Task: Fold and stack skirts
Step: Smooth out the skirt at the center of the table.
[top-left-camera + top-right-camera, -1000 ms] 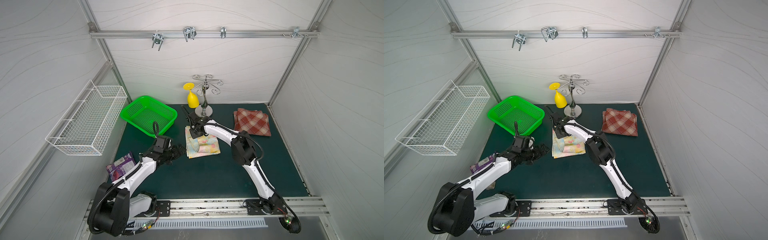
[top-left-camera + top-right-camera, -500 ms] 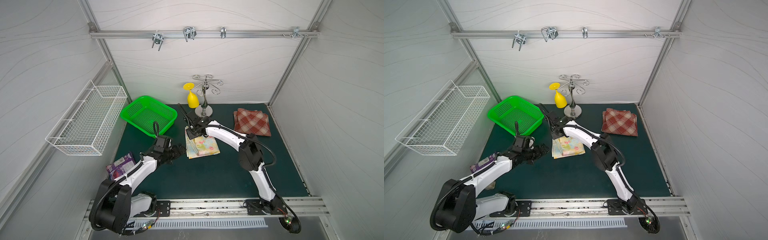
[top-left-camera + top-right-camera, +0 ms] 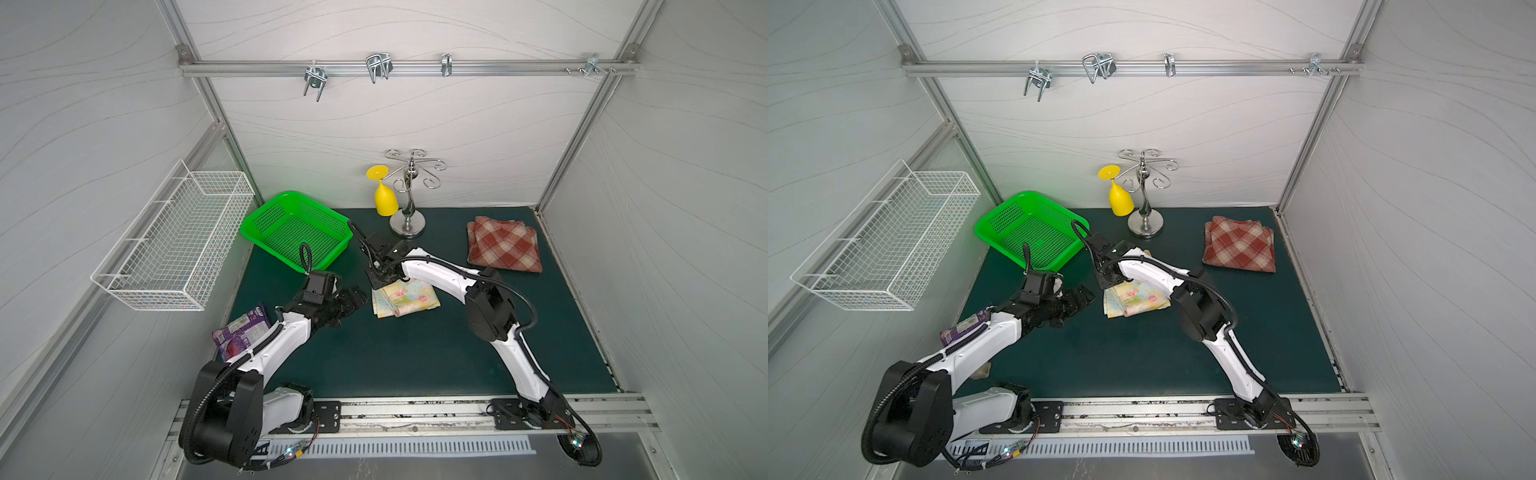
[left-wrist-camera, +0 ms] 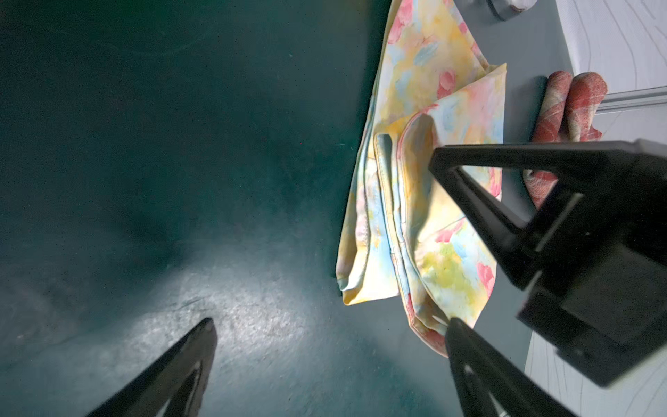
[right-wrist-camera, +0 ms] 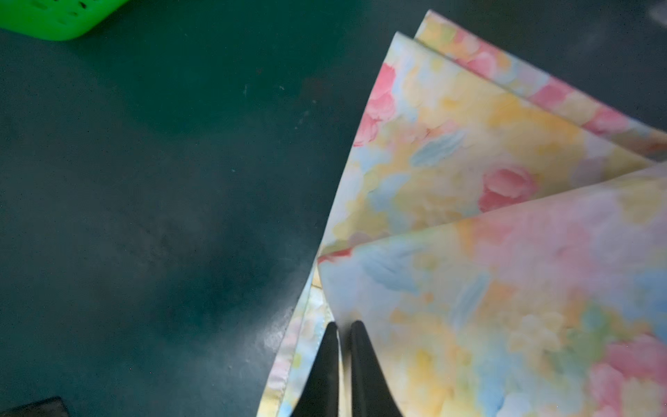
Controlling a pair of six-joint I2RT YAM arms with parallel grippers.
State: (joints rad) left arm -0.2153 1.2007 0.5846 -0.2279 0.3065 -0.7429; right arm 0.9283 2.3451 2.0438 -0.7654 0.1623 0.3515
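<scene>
The pale floral skirt [image 3: 405,301] lies folded near the middle of the dark green tabletop [image 3: 415,357]. Its layers fan out at one corner in the right wrist view [image 5: 469,180]. The jaws of the right arm [image 3: 440,276] sit at the skirt's far left edge, nearly together with only a thin slit between them. I cannot tell whether they pinch the cloth. The jaws of the left arm [image 3: 286,336] are spread wide just beside the skirt's left edge, holding nothing. The red-brown plaid skirt [image 3: 505,245] lies folded at the far right of the tabletop, well apart from the floral one. A green basket [image 3: 297,228] stands at the far left, and a purple snack wrapper [image 3: 241,332] lies by the left arm.
</scene>
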